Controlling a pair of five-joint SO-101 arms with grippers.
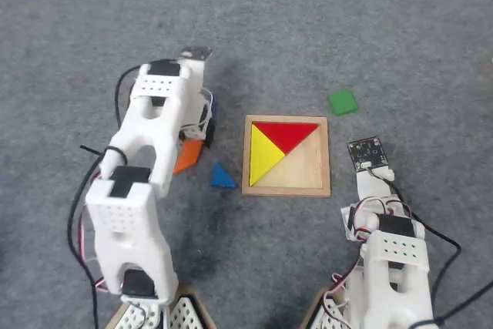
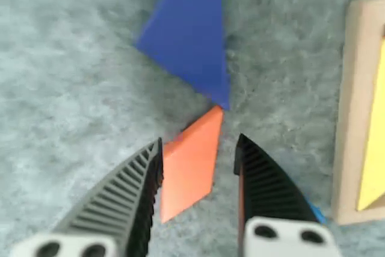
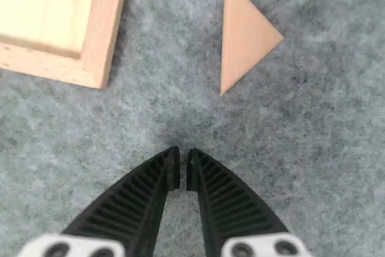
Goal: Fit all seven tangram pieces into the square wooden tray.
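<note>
Grey carpet (image 1: 385,52) is covering the table. The left gripper (image 2: 199,142) is standing open astride the flat orange parallelogram piece (image 2: 189,176), whose long axis is lying along the fingers, left of the square wooden tray (image 1: 286,189). The right gripper (image 3: 182,151) is resting closed.

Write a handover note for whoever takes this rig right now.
Left gripper: open, fingers either side of the orange piece on the carpet, not closed on it.
Right gripper: shut, empty, over carpet near a corner of the tray.
Done: red triangle and yellow triangle lie in the tray.
Left: orange piece, large blue triangle, small blue triangle, green square and wood-coloured triangle, all on the carpet outside the tray.
</note>
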